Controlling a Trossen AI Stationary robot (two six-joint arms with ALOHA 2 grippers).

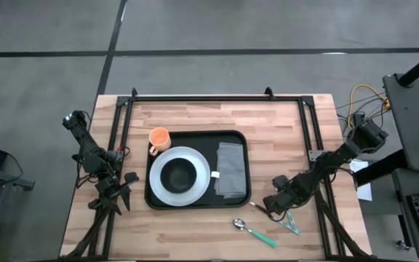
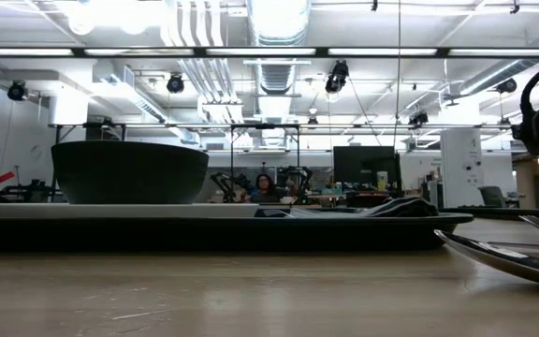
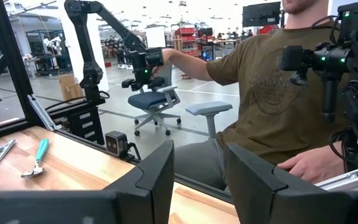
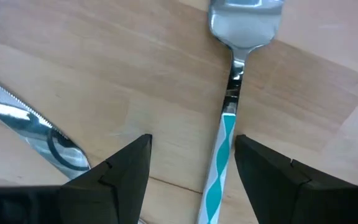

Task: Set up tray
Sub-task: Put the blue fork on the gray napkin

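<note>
Big butcher-block table (image 1: 195,236) first, filling most of the high view. Sitting on it, slightly left of centre, the tray (image 1: 236,138): wide, flat, black, low rim, rounded corners. Looks rigid and fairly light, probably plastic, so likely slick on the wood and easy to shove around if nudged at the edge. Best bet for a hold would be pinching the raised rim on a short side, though with stuff loaded on it, one-sided lifting risks tipping everything; better slid than lifted.

On the tray: white plate (image 1: 204,166) on the left half, small black bowl (image 1: 177,175) nested in the middle of it. Grey folded napkin (image 1: 230,169) on the right half, just beside the plate. Orange cup (image 1: 158,137) at the tray's far-left corner, right on the rim line; hard to say from above whether fully inside or straddling it.

Off the tray, near the front-right: spoon (image 1: 251,231) with a teal handle, and a knife (image 1: 292,223) near it. Also a fork (image 4: 232,87) with a teal-striped handle, seen in the right wrist view.

Right gripper (image 4: 191,168) hovering low over that fork, fingers spread wide either side of the handle, gripping nothing yet. Looks lined up for a pick.

Left gripper (image 3: 199,177) parked at the table's left edge, fingers parted, nothing between them, pointing off toward a person seated past the table.
</note>
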